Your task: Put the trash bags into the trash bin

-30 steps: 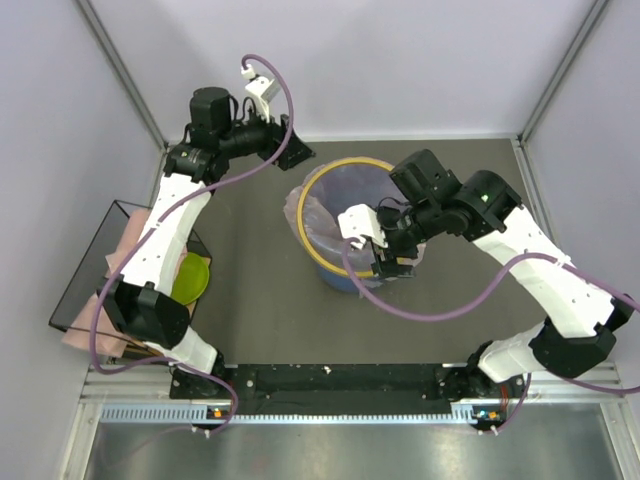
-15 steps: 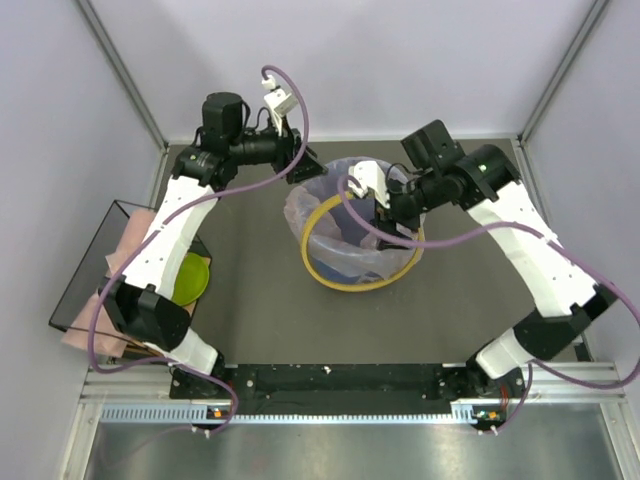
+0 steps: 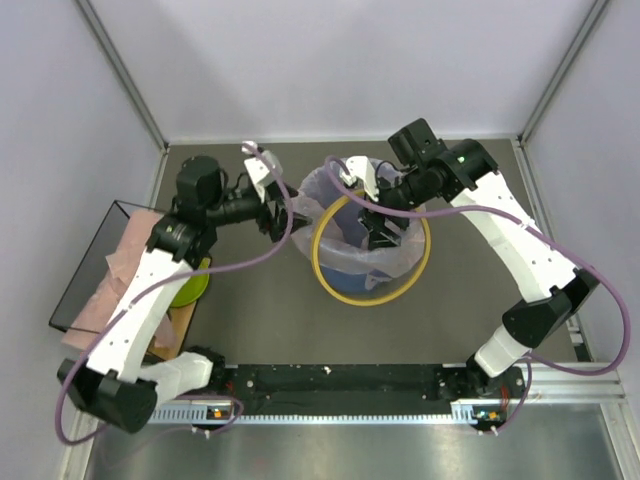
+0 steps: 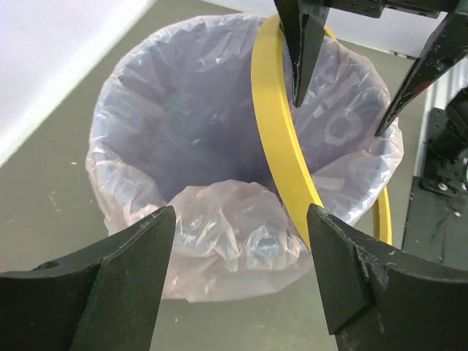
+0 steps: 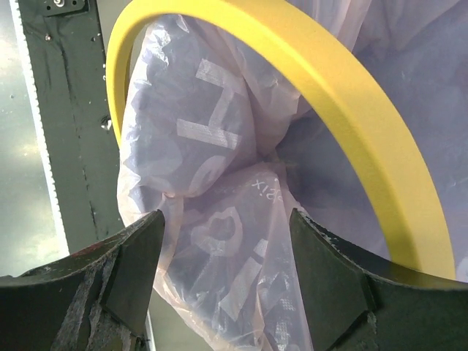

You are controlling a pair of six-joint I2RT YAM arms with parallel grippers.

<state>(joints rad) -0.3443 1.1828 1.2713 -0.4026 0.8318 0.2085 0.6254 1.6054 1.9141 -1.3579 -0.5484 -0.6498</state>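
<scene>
1. Trash bag (image 4: 219,241), pale pink and crinkly, lines the bin (image 3: 337,256) near the middle of the table (image 3: 250,295). Its edge is folded out over the mouth, so the bin's blue wall barely shows.
2. The yellow ring (image 3: 368,298) sits tilted and off-centre toward 6 o'clock, not seated on the rim. Whether anything holds it up I cannot tell.
3. The right gripper (image 5: 227,216) reaches in from 1 o'clock, jaws spread wide over the bag inside the ring, grasping nothing that I can see.
4. The left gripper (image 4: 240,216) hangs at the bin's 9 o'clock, jaws released, fingertips over the bag's edge.
5. At the table's 9 o'clock edge, more pink bags (image 3: 133,245) lie in a tray (image 3: 84,258). A green bowl (image 3: 188,287) is half hidden beneath the left arm.
</scene>
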